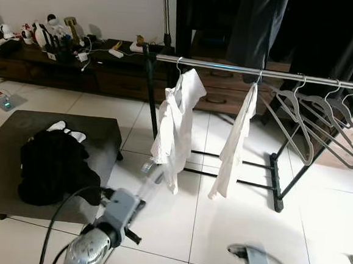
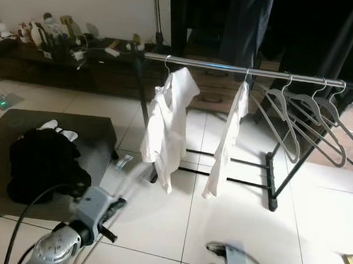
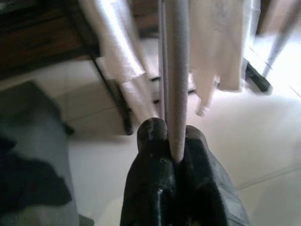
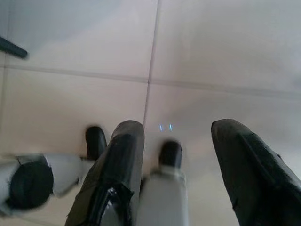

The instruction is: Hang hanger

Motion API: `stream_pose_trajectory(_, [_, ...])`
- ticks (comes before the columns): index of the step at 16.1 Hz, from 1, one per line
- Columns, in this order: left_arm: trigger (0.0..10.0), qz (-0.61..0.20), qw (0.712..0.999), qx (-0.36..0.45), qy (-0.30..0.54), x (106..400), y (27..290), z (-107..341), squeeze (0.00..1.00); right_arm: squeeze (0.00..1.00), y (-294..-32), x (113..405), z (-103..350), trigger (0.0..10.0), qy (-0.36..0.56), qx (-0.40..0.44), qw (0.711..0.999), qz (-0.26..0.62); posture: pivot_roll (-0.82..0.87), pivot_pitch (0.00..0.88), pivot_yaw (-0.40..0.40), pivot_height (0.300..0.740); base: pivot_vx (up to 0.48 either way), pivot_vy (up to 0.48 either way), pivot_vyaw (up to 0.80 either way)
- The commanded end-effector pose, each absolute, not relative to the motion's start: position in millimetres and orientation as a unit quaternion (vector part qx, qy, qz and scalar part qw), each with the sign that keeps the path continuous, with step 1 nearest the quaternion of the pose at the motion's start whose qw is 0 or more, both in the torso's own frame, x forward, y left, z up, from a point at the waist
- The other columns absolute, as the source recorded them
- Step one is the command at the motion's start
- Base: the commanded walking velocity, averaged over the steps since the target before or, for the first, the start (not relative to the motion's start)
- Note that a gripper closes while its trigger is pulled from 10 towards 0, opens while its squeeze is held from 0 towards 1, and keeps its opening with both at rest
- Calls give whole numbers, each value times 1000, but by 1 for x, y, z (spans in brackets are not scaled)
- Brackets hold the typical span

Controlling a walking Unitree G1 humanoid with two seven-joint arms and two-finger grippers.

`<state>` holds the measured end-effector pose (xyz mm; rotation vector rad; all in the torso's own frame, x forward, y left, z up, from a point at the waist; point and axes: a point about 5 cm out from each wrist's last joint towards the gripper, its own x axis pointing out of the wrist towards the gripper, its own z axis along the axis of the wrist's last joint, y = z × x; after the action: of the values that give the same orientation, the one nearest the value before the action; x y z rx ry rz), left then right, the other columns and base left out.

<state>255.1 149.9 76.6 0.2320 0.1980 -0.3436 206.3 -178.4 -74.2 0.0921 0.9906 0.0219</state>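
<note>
One grey hanger (image 3: 176,84) sits pinched in the left gripper (image 3: 170,155). It may bump the white shirt (image 1: 176,123) before reaching the rail (image 1: 254,71). The right gripper (image 4: 181,155) hangs wide open.

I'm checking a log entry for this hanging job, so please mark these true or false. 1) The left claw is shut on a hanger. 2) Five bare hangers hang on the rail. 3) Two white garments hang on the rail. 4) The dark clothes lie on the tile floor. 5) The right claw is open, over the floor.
1) True: the left claw is shut on a grey hanger.
2) False: three empty hangers hang at the right end of the rail.
3) True: one white shirt and a second white garment hang there.
4) False: the black clothes pile lies on the low dark table.
5) True: the right claw is open above the tile floor.
</note>
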Motion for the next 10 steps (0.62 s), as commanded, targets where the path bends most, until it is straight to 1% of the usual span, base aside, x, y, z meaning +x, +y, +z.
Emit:
stream_pose_trajectory(1, [10000, -151, 979, 94, 99, 252, 154, 77, 0, 0, -174, 193, -82, 10000, 500, 47, 864, 9, 98, 123, -2, 740, 0, 0, 0])
stream_pose_trajectory(2, [10000, -113, 987, 18, 115, 250, 156, 71, 0, 0, -176, 187, -85, 10000, 507, 49, 861, 5, 88, 119, -5, 740, 0, 0, 0])
stream_pose_trajectory(4, [10000, -102, 988, -18, 114, 251, 156, 69, 0, 0, -184, 186, -85, 10000, 509, 50, 859, -12, 85, 109, -5, 740, 0, 0, 0])
stream_pose_trajectory(5, [10000, -105, 988, -17, 113, 253, 155, 70, 0, 0, -184, 189, -83, 10000, 507, 53, 860, -20, 85, 107, -5, 740, 0, 0, 0])
stream_pose_trajectory(7, [10000, -120, 986, -24, 117, 253, 154, 70, 0, 0, -176, 195, -81, 10000, 501, 53, 864, -13, 86, 104, -4, 740, 0, 0, 0])
stream_pose_trajectory(9, [10000, -156, 980, -19, 123, 252, 149, 70, 0, 0, -168, 195, -82, 10000, 499, 55, 865, -6, 90, 87, -2, 740, 0, 0, 0])
stream_pose_trajectory(10, [10000, -165, 978, -17, 123, 252, 149, 70, 0, 0, -167, 195, -82, 10000, 498, 59, 865, -6, 89, 85, -1, 740, 244, 0, 0])
